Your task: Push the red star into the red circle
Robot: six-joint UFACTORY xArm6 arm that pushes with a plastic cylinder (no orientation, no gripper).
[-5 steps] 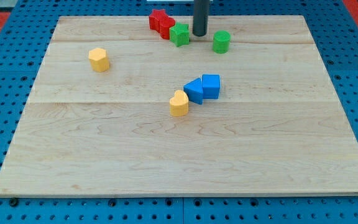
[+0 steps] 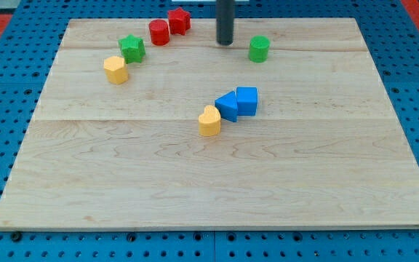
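The red star (image 2: 180,20) sits near the view's top, just right of and touching the red circle (image 2: 159,33). My tip (image 2: 225,43) rests on the board to the right of both, about a block's width from the star, with the rod rising out of the view's top. A green star (image 2: 132,48) lies left of and below the red circle.
A yellow hexagon block (image 2: 116,70) sits just below the green star. A green cylinder (image 2: 259,49) stands right of my tip. Two blue blocks (image 2: 238,102) and a yellow block (image 2: 209,121) cluster mid-board. The wooden board (image 2: 217,182) ends near the red star.
The two red blocks and the green star now sit further left, the green star beside the yellow hexagon. My tip has shifted slightly left.
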